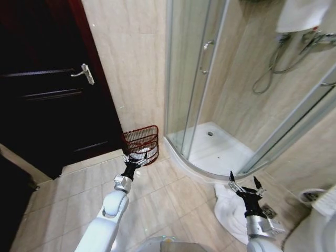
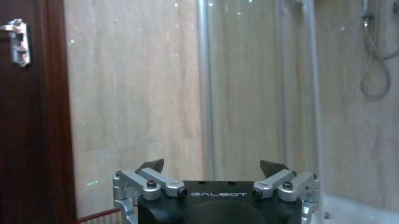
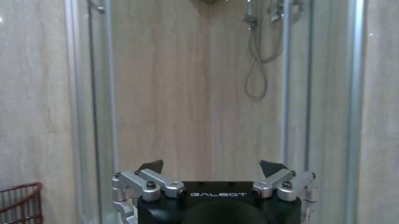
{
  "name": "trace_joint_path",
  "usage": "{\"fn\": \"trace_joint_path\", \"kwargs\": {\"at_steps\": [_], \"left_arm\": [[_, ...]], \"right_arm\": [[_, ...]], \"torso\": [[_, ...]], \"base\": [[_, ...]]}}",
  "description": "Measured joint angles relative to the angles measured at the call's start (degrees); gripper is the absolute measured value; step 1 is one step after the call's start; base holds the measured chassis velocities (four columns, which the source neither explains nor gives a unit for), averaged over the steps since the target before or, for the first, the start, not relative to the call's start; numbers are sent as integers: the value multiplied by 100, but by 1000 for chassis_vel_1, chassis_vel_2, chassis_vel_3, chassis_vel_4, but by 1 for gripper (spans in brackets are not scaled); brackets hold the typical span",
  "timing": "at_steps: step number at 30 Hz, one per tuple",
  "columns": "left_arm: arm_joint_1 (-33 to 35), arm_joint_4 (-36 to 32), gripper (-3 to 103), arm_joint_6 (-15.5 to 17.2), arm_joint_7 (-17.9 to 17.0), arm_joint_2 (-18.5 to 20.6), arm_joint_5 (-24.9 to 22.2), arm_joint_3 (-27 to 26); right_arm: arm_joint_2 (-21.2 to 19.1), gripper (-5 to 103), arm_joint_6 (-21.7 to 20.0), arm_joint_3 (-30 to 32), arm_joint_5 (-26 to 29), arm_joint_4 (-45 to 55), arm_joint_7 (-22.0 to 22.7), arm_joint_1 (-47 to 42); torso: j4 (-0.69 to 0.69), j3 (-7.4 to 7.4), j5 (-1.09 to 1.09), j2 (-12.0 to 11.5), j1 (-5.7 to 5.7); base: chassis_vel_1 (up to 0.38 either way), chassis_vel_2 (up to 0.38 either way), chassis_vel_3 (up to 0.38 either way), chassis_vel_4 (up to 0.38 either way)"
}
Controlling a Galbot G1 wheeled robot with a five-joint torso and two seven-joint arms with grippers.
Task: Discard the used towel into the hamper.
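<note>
From the head view, the small round reddish-brown open-weave wire hamper (image 1: 143, 144) stands on the beige tiled floor (image 1: 84, 194) in the corner between the dark wooden door (image 1: 47, 100) and the curved glass shower enclosure (image 1: 191, 79), against the beige tiled wall (image 1: 131, 63). The left gripper (image 1: 135, 158) is held out low just in front of the hamper, its fingers spread apart and holding nothing; something pale shows through the wire behind it. A crumpled white towel (image 1: 227, 210) lies on the floor just outside the white shower tray (image 1: 220, 152). The right gripper (image 1: 244, 184) hovers above the towel with its fingers wide open and empty.

In the left wrist view, the left gripper (image 2: 212, 166) faces the wall between the door and the shower glass, fingers apart with nothing between them, and a sliver of the hamper rim (image 2: 100, 215) shows beside it.

In the right wrist view, the right gripper (image 3: 212, 166) points at the shower glass, fingers open and empty, with part of the hamper (image 3: 18, 203) at the edge
</note>
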Motion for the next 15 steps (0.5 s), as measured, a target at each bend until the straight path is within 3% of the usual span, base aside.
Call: {"fn": "trace_joint_path", "kwargs": {"at_steps": [7, 15], "left_arm": [[51, -51, 100, 8, 4, -17, 100, -6], [122, -118, 100, -15, 6, -9, 140, -41]], "right_arm": [[18, 100, 94, 25, 2, 8, 12, -66], [40, 100, 244, 40, 2, -9, 74, -147]], "torso": [[-2, 0, -2, 0, 0], [1, 0, -3, 0, 0]], "base": [[-179, -256, 171, 268], [-62, -123, 103, 51]]}}
